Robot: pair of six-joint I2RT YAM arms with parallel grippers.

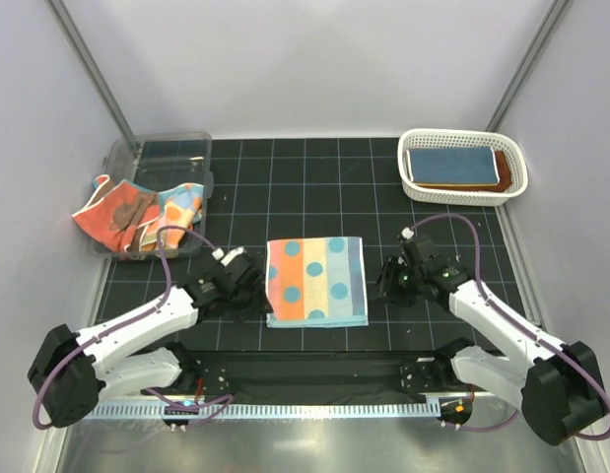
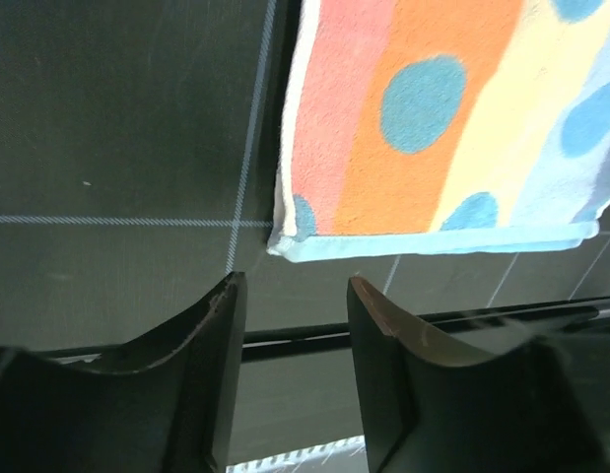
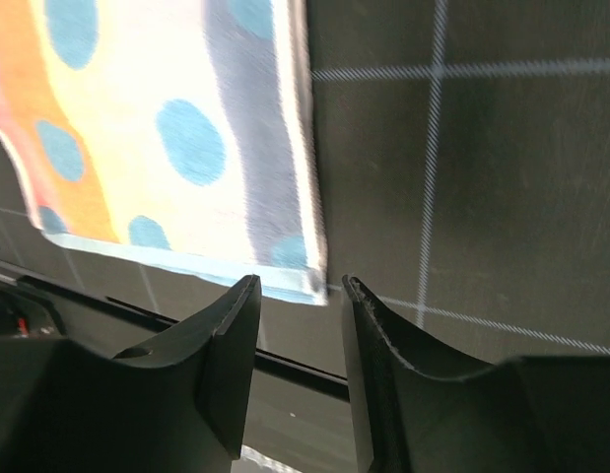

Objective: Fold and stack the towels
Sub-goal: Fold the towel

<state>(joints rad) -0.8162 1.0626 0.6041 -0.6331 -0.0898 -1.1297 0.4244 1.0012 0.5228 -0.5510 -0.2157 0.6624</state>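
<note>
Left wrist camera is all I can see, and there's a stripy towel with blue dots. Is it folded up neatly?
Observer: Yes. From above, the striped polka-dotted towel is a flat, tidy square in the middle of the black gridded mat.
Operator: Where's the other claw?
Observer: The right claw is open and empty, just by the towel's near right corner.
Operator: Any more towels to fold?
Observer: Yes, crumpled towels spill over the edge of the clear plastic bin at the far left.
</note>
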